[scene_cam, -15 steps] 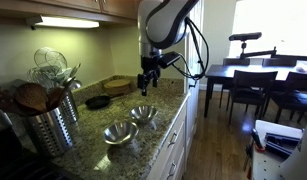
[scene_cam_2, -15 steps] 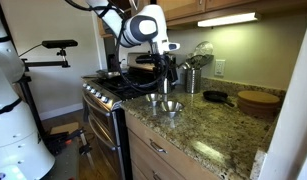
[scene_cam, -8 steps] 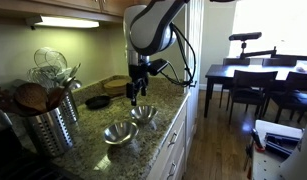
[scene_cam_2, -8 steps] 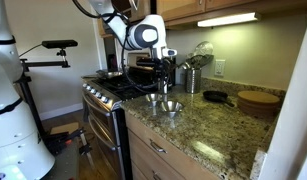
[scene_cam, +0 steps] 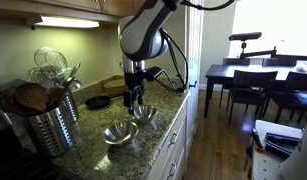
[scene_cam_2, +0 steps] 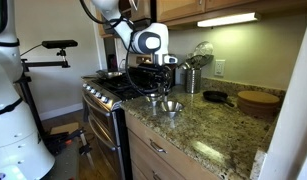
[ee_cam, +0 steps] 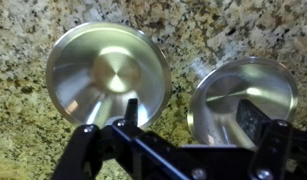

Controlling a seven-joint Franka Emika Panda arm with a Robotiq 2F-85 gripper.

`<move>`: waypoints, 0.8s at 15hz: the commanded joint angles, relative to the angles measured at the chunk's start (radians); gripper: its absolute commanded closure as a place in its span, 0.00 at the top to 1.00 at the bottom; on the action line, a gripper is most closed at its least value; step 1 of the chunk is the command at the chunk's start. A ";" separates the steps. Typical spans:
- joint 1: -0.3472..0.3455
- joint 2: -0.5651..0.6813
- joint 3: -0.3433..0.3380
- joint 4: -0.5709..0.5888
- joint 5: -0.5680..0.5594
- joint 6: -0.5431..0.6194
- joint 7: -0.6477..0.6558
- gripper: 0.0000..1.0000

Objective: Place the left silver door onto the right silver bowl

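Two empty silver bowls stand side by side on the granite counter. In the wrist view one silver bowl (ee_cam: 106, 75) is at the left and the other silver bowl (ee_cam: 243, 95) at the right. Both show in both exterior views, one bowl (scene_cam: 119, 132) (scene_cam_2: 170, 106) nearer the counter edge, the other bowl (scene_cam: 143, 114) (scene_cam_2: 153, 98) beside it. My gripper (ee_cam: 191, 115) (scene_cam: 133, 100) (scene_cam_2: 156, 86) hangs just above them. It is open and empty, with one finger over the left bowl and one over the right bowl. Cabinet doors and an oven door are in view.
A metal utensil holder (scene_cam: 48, 115) with whisks stands at the counter's end. A black pan (scene_cam: 97, 101) and a wooden board (scene_cam: 118, 85) lie behind the bowls. A stove (scene_cam_2: 111, 88) adjoins the counter. The counter edge (scene_cam: 168, 125) runs close by the bowls.
The arm has swung along the counter and come down, so the open gripper now hangs just over the two bowls. The bowls have not moved.
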 commanded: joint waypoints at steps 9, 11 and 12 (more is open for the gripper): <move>-0.004 0.107 0.042 0.137 0.069 -0.131 -0.088 1.00; -0.006 0.120 0.045 0.150 0.079 -0.142 -0.097 1.00; -0.007 0.127 0.046 0.156 0.082 -0.144 -0.099 1.00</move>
